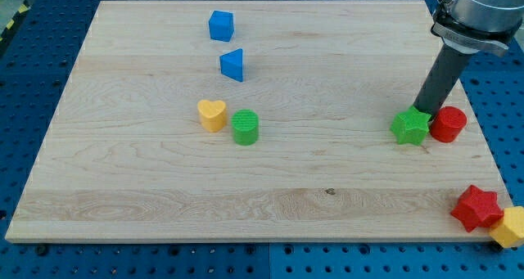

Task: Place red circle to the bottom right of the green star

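Note:
The red circle [449, 123] is a short red cylinder at the view's right, near the board's right edge. The green star [410, 127] lies just left of it, touching it. My tip [420, 110] comes down from the upper right and ends at the top edge of the green star, just above the seam between the star and the red circle. The star's upper edge hides a little of the rod.
A blue cube [220, 25] and a blue triangle [232, 65] sit at the upper middle. A yellow heart [212, 114] and a green cylinder [245, 127] sit mid-left. A red star [476, 208] and a yellow block [510, 227] overhang the wooden board's [123, 173] bottom right corner.

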You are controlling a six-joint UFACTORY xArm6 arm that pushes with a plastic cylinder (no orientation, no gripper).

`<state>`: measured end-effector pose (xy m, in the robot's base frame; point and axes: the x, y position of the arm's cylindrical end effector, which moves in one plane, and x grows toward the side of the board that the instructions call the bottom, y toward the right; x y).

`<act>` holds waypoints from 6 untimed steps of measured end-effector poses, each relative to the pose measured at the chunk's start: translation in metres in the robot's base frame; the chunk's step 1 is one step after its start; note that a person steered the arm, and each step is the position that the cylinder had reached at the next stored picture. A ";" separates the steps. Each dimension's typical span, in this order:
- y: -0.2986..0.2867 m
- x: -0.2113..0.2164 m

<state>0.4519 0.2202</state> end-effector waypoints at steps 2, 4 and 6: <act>0.021 -0.014; 0.051 0.017; 0.028 0.023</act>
